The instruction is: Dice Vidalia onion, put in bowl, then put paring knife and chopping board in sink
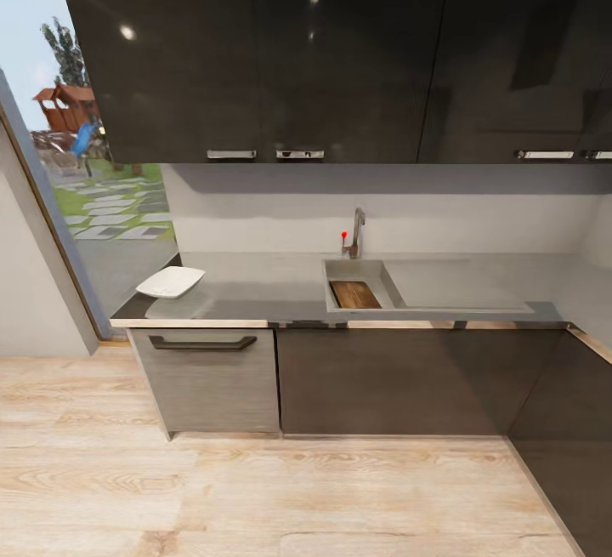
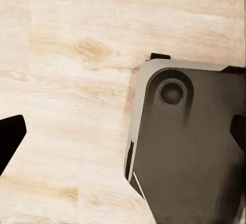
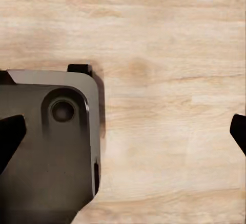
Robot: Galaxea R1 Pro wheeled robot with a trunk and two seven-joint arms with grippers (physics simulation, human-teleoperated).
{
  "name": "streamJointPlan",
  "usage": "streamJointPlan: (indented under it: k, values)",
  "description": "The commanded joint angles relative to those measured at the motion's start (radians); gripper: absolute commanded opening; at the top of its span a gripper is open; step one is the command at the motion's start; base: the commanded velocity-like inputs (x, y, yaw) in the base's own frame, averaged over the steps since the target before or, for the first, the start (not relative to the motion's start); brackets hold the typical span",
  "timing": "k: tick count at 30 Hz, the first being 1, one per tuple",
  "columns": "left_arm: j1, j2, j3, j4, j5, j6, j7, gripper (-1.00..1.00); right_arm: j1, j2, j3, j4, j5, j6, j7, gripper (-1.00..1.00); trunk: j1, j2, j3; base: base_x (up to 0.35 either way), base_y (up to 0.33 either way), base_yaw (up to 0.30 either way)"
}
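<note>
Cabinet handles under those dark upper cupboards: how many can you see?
4. Two sit side by side above the counter's left half. One is farther right, and the last is cut off at the picture's right edge; more may lie beyond.

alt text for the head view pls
A chopping board lies in the sink of a grey countertop, with a white bowl near the counter's left end. Dark upper cabinets hang above; wood floor lies in front.
</note>
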Motion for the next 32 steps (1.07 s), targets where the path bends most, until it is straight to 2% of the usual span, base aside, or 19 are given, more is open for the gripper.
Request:
streamJointPlan:
  k: [1,3,5,8,15,17,19,20,21,23,24,27,32]
  values:
    - [-0.002,0.0,-0.008,0.009,0.008,0.031,-0.012,1.0,0.016,0.003,0.003,0.001,-0.002,0.028,0.004,1.0,0.001,-0.002,-0.002,0.0,0.0,0.0]
    - [-0.002,0.001,-0.008,0.013,0.008,0.151,-0.021,1.0,0.039,0.005,0.002,0.001,-0.004,0.088,0.007,1.0,0.001,-0.002,-0.002,0.0,0.0,0.0]
    - [-0.002,-0.001,-0.008,0.014,0.008,0.198,-0.023,1.0,0.044,0.018,0.002,0.0,-0.004,0.158,0.007,1.0,0.001,-0.002,-0.002,0.0,0.0,0.0]
    - [-0.002,-0.002,-0.008,0.014,0.008,0.217,-0.024,1.0,0.045,0.038,0.002,-0.005,-0.003,0.23,0.006,1.0,0.001,-0.002,-0.002,0.0,0.0,0.0]
    - [-0.002,-0.013,-0.009,0.011,0.005,0.206,-0.027,1.0,0.045,0.049,0.005,-0.014,0.003,0.224,0.008,1.0,0.001,-0.002,-0.002,0.0,0.0,0.0]
    - [-0.002,-0.014,-0.008,0.011,0.005,0.205,-0.027,1.0,0.045,0.05,0.002,-0.019,0.003,0.189,0.008,1.0,0.001,-0.002,-0.002,0.0,0.0,0.0]
    - [-0.002,-0.014,-0.008,0.011,0.005,0.205,-0.027,1.0,0.045,0.055,0.0,-0.035,0.0,0.093,0.008,1.0,0.001,-0.002,-0.002,0.0,0.0,0.0]
    - [-0.002,-0.014,-0.008,0.011,0.005,0.205,-0.027,1.0,0.045,0.062,0.0,-0.04,-0.002,0.04,0.009,1.0,0.001,-0.002,-0.002,0.0,0.0,0.0]
    - [-0.002,-0.016,-0.008,0.011,0.004,0.205,-0.027,1.0,0.045,0.079,0.001,-0.046,-0.001,-0.075,0.009,1.0,0.001,-0.002,-0.002,0.0,0.0,0.0]
    - [-0.002,-0.018,-0.008,0.011,0.004,0.205,-0.027,1.0,0.045,0.091,0.001,-0.048,-0.001,-0.2,0.008,1.0,0.001,-0.002,-0.002,0.0,0.0,0.0]
    - [-0.002,-0.018,-0.008,0.011,0.004,0.205,-0.027,1.0,0.045,0.093,0.002,-0.049,-0.001,-0.232,0.008,1.0,0.001,-0.002,-0.002,0.0,0.0,0.0]
    - [-0.002,-0.018,-0.009,0.011,0.004,0.205,-0.027,1.0,0.045,0.096,0.002,-0.049,-0.001,-0.277,0.008,1.0,0.001,-0.002,-0.002,0.0,0.0,0.0]
    - [-0.002,-0.019,-0.009,0.011,0.004,0.205,-0.027,1.0,0.045,0.096,0.002,-0.048,0.0,-0.288,0.008,1.0,0.001,-0.002,-0.002,0.0,0.0,0.0]
